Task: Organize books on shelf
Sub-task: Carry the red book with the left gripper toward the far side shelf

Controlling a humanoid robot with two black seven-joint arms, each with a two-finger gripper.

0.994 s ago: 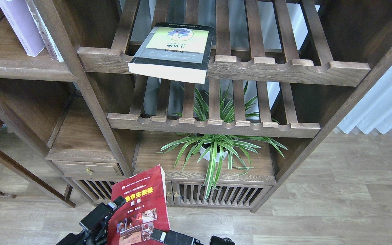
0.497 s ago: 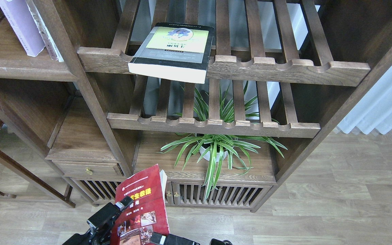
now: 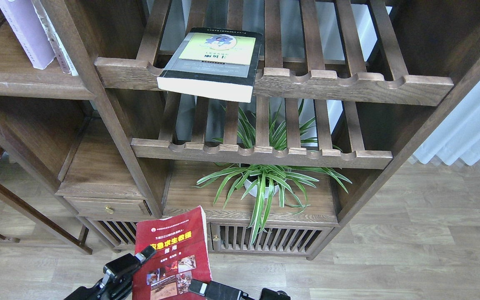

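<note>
Red photo-covered book (image 3: 172, 254), black-grey book (image 3: 215, 62) with yellow-green panel — dark brown shelf (image 3: 27, 85).

Left hand (image 3: 142, 260) and right hand (image 3: 196, 287) hold the red book (image 3: 173, 254) upright.

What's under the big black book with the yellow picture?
The black book lies flat on a slatted wooden rack, its near edge sticking out past the front rail. Below are a second rack and a leafy green plant. The slats directly beneath it are covered.

Single head view, looking forward and down from close range onto the wooden shelving unit (image 3: 111, 125) and floor (image 3: 411, 250).
</note>
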